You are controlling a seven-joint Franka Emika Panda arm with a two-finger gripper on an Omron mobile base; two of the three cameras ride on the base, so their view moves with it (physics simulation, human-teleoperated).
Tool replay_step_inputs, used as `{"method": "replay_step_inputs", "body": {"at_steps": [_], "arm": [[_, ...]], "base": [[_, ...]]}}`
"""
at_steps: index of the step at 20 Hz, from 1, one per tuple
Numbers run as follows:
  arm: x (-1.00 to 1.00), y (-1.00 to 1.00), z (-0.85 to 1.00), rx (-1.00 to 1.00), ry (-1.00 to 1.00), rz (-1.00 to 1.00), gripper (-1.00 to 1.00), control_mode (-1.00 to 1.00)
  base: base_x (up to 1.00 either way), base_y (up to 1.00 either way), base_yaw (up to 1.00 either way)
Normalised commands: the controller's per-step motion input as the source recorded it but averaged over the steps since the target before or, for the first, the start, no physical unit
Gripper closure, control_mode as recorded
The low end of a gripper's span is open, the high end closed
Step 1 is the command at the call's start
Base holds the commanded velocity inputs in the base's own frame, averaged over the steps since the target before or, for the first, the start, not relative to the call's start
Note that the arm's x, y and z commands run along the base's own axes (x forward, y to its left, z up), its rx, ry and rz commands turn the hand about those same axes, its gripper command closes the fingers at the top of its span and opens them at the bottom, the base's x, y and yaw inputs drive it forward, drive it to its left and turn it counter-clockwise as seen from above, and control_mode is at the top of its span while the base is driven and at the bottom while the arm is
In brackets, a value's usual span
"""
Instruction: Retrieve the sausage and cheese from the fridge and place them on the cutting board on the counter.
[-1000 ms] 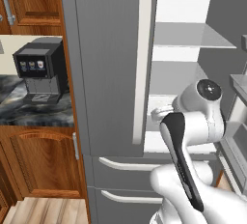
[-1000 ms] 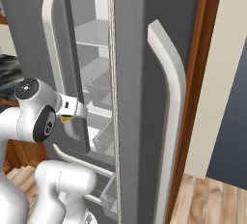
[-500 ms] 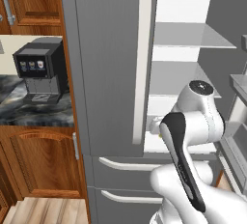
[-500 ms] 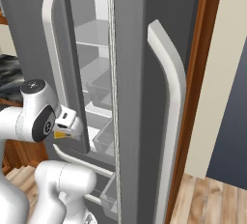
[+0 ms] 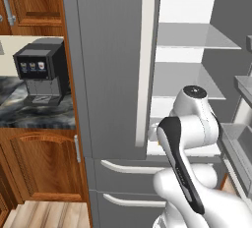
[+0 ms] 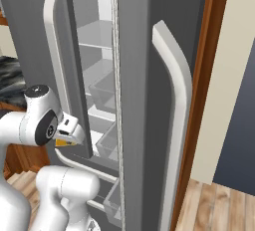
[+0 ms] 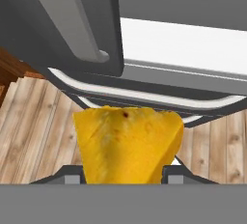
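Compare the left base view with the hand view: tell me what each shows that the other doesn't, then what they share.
Left base view alone: a black coffee machine on the counter and the fridge's white interior shelves. Hand view alone: the cheese, a yellow-orange wedge held in the hand. Both share the grey fridge with its curved white drawer handle.
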Motion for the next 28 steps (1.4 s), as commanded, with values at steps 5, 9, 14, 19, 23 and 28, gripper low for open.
{"method": "replay_step_inputs", "body": {"at_steps": [5,9,14,19,23,28], "arm": [[0.00,0.00,0.00,0.00,0.00,0.00,1.00,-1.00],[0.00,0.00,0.00,0.00,0.00,0.00,1.00,-1.00],[0.00,0.00,0.00,0.00,0.00,0.00,1.00,1.00],[0.00,0.00,0.00,0.00,0.00,0.00,1.00,1.00],[0.00,0.00,0.00,0.00,0.00,0.00,1.00,1.00],[0.00,0.00,0.00,0.00,0.00,0.00,1.00,1.00]], "base": [[0.00,0.00,0.00],[0.00,0.00,0.00],[0.00,0.00,0.00],[-0.18,0.08,-0.01],[-0.40,0.81,0.00],[-0.20,0.93,0.03]]}}
